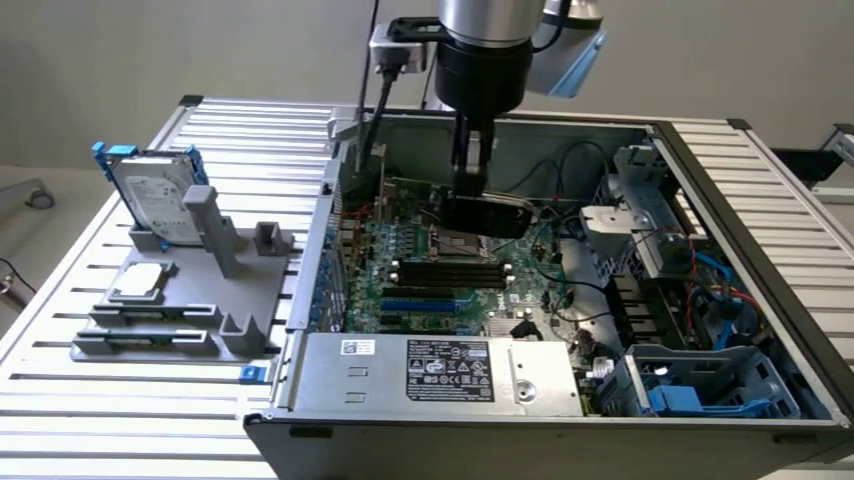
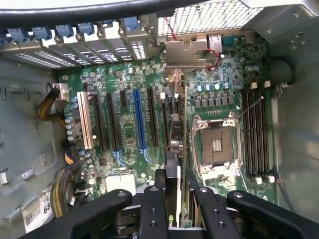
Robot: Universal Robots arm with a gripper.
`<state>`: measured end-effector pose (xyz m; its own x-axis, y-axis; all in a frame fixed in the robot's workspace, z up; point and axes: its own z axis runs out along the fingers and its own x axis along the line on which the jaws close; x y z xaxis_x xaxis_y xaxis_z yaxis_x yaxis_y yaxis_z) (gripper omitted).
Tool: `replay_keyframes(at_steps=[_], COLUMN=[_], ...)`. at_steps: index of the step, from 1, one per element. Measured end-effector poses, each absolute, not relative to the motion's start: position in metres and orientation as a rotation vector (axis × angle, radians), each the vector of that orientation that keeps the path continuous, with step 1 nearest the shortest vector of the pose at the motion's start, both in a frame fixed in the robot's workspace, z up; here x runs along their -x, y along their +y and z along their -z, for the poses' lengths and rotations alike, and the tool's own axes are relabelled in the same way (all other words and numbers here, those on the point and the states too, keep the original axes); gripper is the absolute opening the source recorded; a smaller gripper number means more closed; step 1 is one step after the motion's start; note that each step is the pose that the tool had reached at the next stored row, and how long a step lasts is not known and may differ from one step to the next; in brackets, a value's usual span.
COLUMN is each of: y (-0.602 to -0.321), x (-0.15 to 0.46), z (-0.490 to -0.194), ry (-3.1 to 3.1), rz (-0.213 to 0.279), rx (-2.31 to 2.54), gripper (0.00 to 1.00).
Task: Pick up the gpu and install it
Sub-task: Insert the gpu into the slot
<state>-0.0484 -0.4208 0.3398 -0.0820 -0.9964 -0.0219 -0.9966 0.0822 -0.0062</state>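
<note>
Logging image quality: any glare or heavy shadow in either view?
Exterior view: strong glare on the slatted table, computer case evenly lit inside around the gpu. Wrist view: perforated rear panel blown white; tool gripping the gpu dark in foreground.

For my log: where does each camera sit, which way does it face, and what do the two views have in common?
Exterior view: raised off the arm, looking down into the open computer case on the slatted table. The arm's wrist and gripper show, shut on the gpu.
Wrist view: on the wrist, looking down along the edge-on gpu to the motherboard. The gripper's fingers show.
Shared: gripper, gpu, motherboard and processor socket.
</note>
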Motion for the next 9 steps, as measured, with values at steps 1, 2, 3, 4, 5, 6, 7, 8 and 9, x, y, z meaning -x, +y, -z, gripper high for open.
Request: replay_keyframes(at_steps=[1, 2, 3, 4, 5, 6, 7, 8, 9], y=[-0.4208, -0.4208, -0.4211, -0.4219, -0.4232, -0.4245, -0.4258, -0.4271, -0.4285], x=[0.0484, 0.0484, 0.0483, 0.0483, 0.0484, 0.0486, 0.0489, 0.0492, 0.0500], z=[-0.3385, -0.3374, -0.3363, -0.3352, -0.3343, -0.3333, -0.3322, -0.3314, -0.3305], ry=[2.277, 2.260, 2.246, 2.235, 2.230, 2.227, 2.224, 2.222, 2.220], rz=[-0.017, -0.017, -0.018, -0.018, -0.018, -0.019, -0.019, -0.019, -0.019], rx=[2.135, 2.154, 2.169, 2.180, 2.185, 2.189, 2.191, 2.194, 2.195], gripper=[0.26, 0.26, 0.26, 0.26, 0.26, 0.26, 0.26, 0.26, 0.26])
